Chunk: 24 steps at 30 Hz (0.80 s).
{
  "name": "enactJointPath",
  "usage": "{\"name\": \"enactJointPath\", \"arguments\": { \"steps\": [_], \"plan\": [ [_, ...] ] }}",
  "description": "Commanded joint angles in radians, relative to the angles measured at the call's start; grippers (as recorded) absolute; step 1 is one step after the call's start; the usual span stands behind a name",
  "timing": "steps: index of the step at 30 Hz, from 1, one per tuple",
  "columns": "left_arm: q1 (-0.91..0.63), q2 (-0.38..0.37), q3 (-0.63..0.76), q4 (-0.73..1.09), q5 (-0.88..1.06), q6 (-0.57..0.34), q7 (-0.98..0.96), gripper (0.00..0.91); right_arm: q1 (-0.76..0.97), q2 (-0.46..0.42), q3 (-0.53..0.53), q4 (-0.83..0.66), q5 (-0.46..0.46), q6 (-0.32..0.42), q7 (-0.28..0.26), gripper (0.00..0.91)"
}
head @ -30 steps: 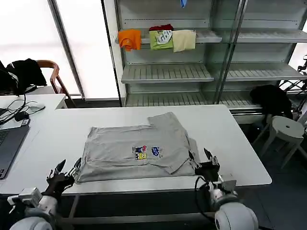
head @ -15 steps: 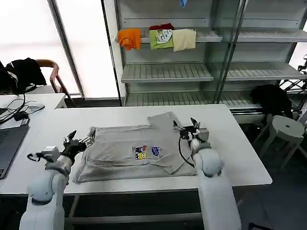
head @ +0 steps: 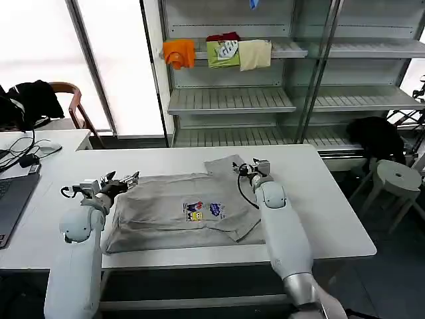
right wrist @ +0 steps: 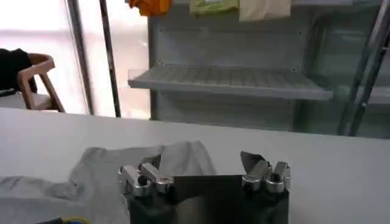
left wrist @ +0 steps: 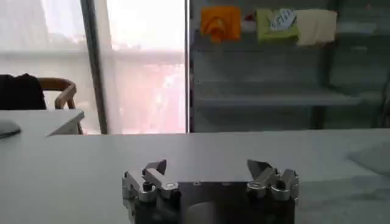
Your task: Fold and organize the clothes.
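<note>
Both grippers at the shirt's far corners, jaws spread.

You see the light grey shirt [head: 189,209] flat on the white table [head: 332,206]; left gripper [head: 124,181] and right gripper [head: 246,167] hold nothing.

Looking like a lab or office: white table [head: 319,179], bare metal shelving [head: 232,100], laptop [head: 12,199], glass partitions.

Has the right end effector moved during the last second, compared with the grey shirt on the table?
Yes. The right end effector went from the table's near edge, by the grey shirt's near corner, to its far corner, toward the shelves.
</note>
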Motion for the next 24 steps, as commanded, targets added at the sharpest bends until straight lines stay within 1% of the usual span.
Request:
{"name": "enactJointPath", "arguments": {
  "steps": [1, 12, 14, 15, 16, 17, 18, 19, 20, 21, 22, 24],
  "plan": [
    [-0.115, 0.01, 0.021, 0.224, 0.095, 0.012, 0.03, 0.907, 0.083, 0.049, -0.006, -0.163, 0.018, -0.001, 0.024, 0.907],
    [-0.165, 0.022, 0.02, 0.305, 0.141, 0.014, 0.021, 0.907, 0.081, 0.049, -0.008, -0.161, 0.022, -0.007, 0.037, 0.897],
    [-0.177, 0.02, 0.016, 0.327, 0.145, 0.015, 0.014, 0.907, 0.079, 0.049, -0.009, -0.158, 0.022, -0.008, 0.04, 0.846],
    [-0.181, 0.019, 0.013, 0.336, 0.151, 0.013, 0.014, 0.907, 0.079, 0.049, -0.009, -0.157, 0.022, -0.009, 0.041, 0.715],
    [-0.183, 0.02, 0.015, 0.341, 0.152, 0.012, 0.013, 0.907, 0.078, 0.049, -0.01, -0.156, 0.021, -0.01, 0.043, 0.665],
    [-0.184, 0.019, 0.016, 0.343, 0.156, 0.011, 0.013, 0.887, 0.078, 0.049, -0.01, -0.156, 0.02, -0.012, 0.045, 0.595],
    [-0.185, 0.019, 0.016, 0.343, 0.157, 0.011, 0.013, 0.746, 0.077, 0.049, -0.011, -0.155, 0.02, -0.014, 0.045, 0.433],
    [-0.187, 0.018, 0.017, 0.346, 0.159, 0.012, 0.012, 0.665, 0.077, 0.049, -0.011, -0.155, 0.018, -0.018, 0.045, 0.343],
    [-0.189, 0.018, 0.018, 0.347, 0.161, 0.012, 0.013, 0.423, 0.077, 0.049, -0.012, -0.156, 0.011, -0.022, 0.045, 0.171],
    [-0.19, 0.018, 0.018, 0.348, 0.163, 0.012, 0.013, 0.242, 0.077, 0.049, -0.011, -0.157, 0.009, -0.022, 0.044, 0.0],
    [-0.193, 0.015, 0.018, 0.349, 0.167, 0.014, 0.014, 0.242, 0.077, 0.049, -0.012, -0.158, 0.005, -0.024, 0.044, 0.0],
    [-0.195, 0.014, 0.02, 0.349, 0.168, 0.017, 0.015, 0.02, 0.076, 0.049, -0.012, -0.16, 0.001, -0.03, 0.045, 0.0]
  ]
}}
